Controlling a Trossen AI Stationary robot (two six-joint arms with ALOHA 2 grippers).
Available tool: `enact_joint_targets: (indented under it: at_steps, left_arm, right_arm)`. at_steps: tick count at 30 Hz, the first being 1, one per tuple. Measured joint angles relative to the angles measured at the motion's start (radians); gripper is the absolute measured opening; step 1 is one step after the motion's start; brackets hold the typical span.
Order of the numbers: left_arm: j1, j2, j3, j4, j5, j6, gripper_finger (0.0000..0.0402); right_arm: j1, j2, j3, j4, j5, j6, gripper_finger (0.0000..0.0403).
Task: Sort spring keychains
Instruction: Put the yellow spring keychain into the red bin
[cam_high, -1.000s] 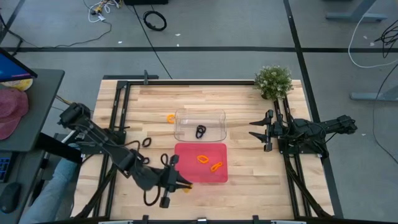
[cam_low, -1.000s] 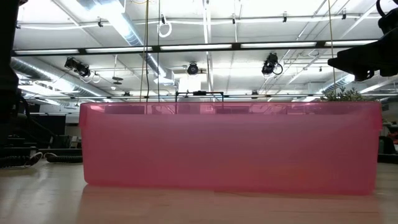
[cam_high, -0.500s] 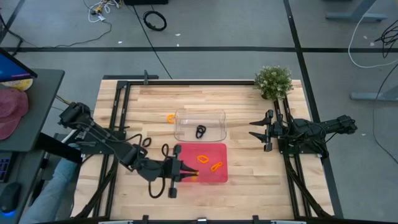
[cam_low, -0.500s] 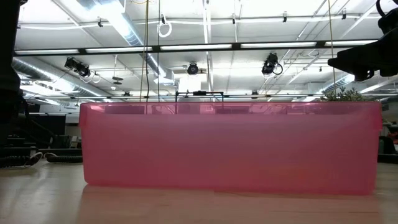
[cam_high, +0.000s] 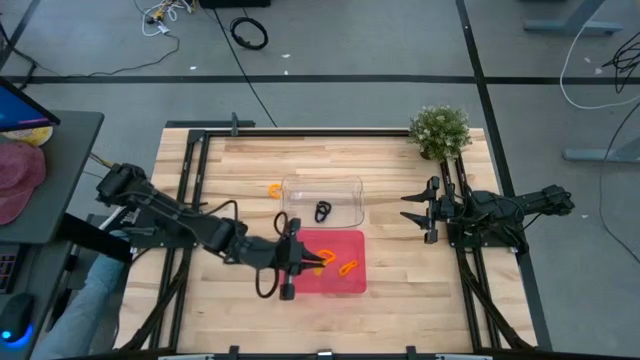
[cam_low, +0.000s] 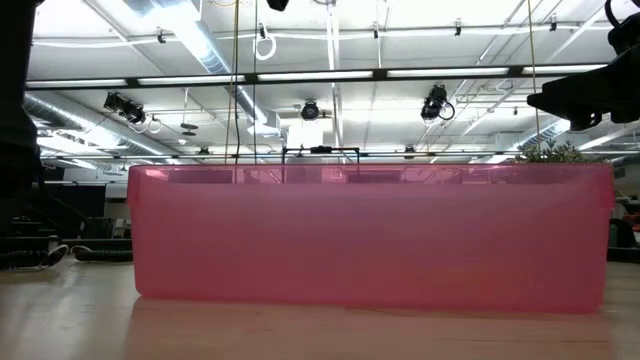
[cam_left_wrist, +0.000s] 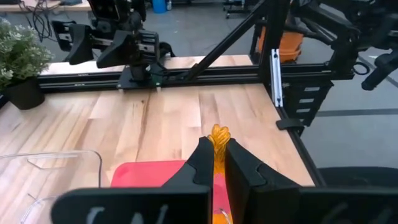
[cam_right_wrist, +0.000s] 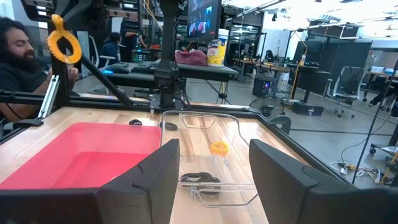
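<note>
Over the red tray, left tool pinching an orange keychain.

Across the desk (cam_high: 400, 275) from its left edge, the left arm stretches high toward the middle, its left tool (cam_high: 306, 258) above the red tray's (cam_high: 352, 285) left side, fingers pressed together on an orange spring keychain (cam_left_wrist: 217, 138) that sticks up between them. Two more orange keychains (cam_high: 343, 266) lie in the tray. Just behind it, the clear tray (cam_high: 322, 185) holds a black keychain (cam_high: 322, 211), and another orange keychain (cam_high: 274, 189) lies on the wood at its left end. On the right, the right arm rests folded by the desk's edge near the potted plant (cam_high: 440, 130), its right tool (cam_high: 412, 207) spread wide and holding nothing.
</note>
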Motion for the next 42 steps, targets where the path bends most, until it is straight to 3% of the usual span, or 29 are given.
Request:
enact_joint_targets:
  at_steps: [31, 42]
  left_arm:
    - [0.181, 0.001, -0.001, -0.079, 0.054, 0.082, 0.0015]
    - [0.199, 0.001, -0.001, -0.098, 0.055, 0.085, 0.0015]
  right_arm:
    - [0.000, 0.000, 0.000, 0.000, 0.000, 0.000, 0.0198]
    - [0.000, 0.000, 0.000, 0.000, 0.000, 0.000, 0.0198]
